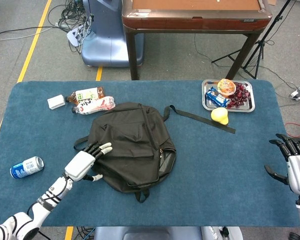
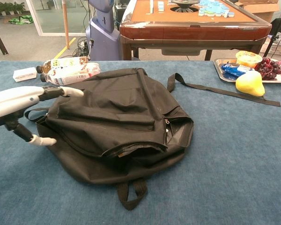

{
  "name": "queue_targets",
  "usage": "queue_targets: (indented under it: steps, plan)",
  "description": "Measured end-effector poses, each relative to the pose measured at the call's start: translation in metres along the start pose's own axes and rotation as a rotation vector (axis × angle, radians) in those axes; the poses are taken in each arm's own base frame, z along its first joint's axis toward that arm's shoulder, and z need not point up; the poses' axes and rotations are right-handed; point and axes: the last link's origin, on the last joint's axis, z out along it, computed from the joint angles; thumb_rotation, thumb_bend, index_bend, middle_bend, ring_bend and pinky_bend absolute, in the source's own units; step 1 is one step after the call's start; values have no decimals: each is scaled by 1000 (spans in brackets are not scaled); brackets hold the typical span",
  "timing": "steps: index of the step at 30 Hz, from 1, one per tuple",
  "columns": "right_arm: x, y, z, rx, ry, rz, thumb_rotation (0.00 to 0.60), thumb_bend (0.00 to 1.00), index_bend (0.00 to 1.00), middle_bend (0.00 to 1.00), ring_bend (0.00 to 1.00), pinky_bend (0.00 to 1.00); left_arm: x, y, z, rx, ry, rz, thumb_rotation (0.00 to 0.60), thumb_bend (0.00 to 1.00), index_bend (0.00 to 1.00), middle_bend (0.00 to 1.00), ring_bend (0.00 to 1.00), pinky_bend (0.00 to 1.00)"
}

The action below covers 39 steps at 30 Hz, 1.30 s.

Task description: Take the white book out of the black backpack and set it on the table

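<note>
The black backpack (image 1: 130, 145) lies flat in the middle of the blue table, its zipper partly open along the right side (image 2: 171, 129). No white book shows; the inside of the bag is hidden. My left hand (image 1: 85, 162) hovers at the backpack's left edge with its fingers spread and nothing in it; in the chest view this left hand (image 2: 18, 103) sits beside the bag's left strap. At the table's right edge my right hand (image 1: 295, 162) stays open, far from the bag, and it appears only in the head view.
Two bottles (image 1: 90, 100) and a small white box (image 1: 56, 102) lie behind the bag on the left. A drink can (image 1: 26, 167) lies at the near left. A metal tray (image 1: 249, 108) of snacks and a yellow pear (image 1: 219, 116) are at the back right, with a loose strap (image 1: 200, 119) between them and the bag.
</note>
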Motion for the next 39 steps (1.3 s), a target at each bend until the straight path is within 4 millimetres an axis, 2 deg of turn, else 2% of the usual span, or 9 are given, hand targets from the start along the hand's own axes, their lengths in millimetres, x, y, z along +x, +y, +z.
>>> queue_targets:
  steps: [10, 17, 25, 27, 31, 35, 39]
  plan:
    - [0, 8, -4, -21, 8, 4, 600, 154, 278, 180, 171, 315, -13, 23, 28, -55, 0, -73, 600, 166, 127, 73, 84, 16]
    - [-1, 12, -6, -30, 18, 12, 600, 153, 278, 180, 171, 315, -16, 36, 51, -59, 36, -135, 600, 164, 220, 72, 84, 16]
    - [0, 18, -9, -46, 28, 13, 600, 154, 278, 180, 172, 315, -17, 41, 72, -33, 73, -176, 600, 167, 337, 73, 88, 17]
    - [0, 19, -9, -48, 30, 12, 600, 153, 278, 180, 171, 315, -16, 40, 76, -26, 78, -179, 600, 234, 376, 73, 89, 16]
    - [-1, 21, -9, -53, 28, 13, 600, 154, 278, 180, 171, 315, -16, 38, 78, -15, 83, -174, 600, 428, 428, 73, 89, 17]
    - [-3, 22, -9, -58, 22, 15, 600, 154, 278, 180, 171, 315, -15, 36, 75, -7, 86, -170, 600, 534, 466, 73, 89, 16]
    - [-3, 23, -8, -58, 21, 16, 600, 153, 278, 180, 171, 315, -14, 33, 70, -5, 83, -167, 600, 577, 522, 84, 90, 17]
